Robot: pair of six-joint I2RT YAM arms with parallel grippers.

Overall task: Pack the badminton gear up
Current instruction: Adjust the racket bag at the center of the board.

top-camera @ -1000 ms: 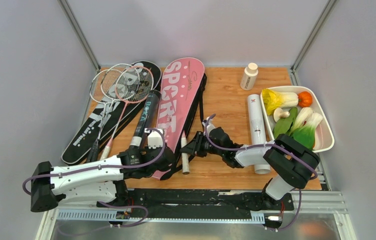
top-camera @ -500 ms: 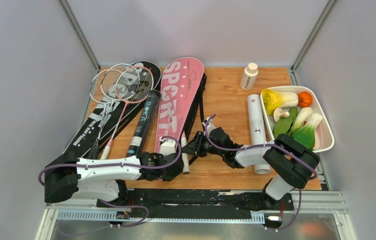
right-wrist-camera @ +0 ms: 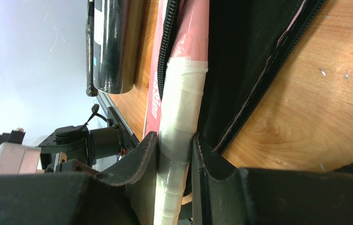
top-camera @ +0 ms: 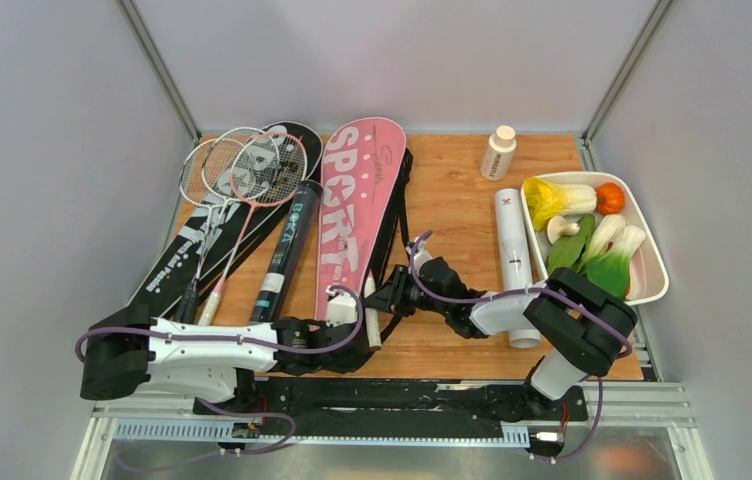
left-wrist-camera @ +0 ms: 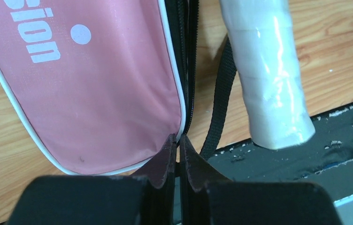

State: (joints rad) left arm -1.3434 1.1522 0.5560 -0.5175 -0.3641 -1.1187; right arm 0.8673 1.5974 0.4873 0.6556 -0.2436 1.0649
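Two grips going at once. The left gripper [left-wrist-camera: 177,157] is closed down on the near tip of the pink bag [left-wrist-camera: 104,79], right at the piping by the zip. The right gripper [right-wrist-camera: 175,154] is clamped round the white racket handle [right-wrist-camera: 184,93] poking out of that same end. The bag lies lengthwise mid-table.

My take: hold the tip steady and taut, feed the handle straight along the bag, and watch the black strap [left-wrist-camera: 219,103] beside it for snags.

Can't tell if the left pads have the zip pull or just hem. The racket head is hidden inside, and no shuttlecocks show anywhere.
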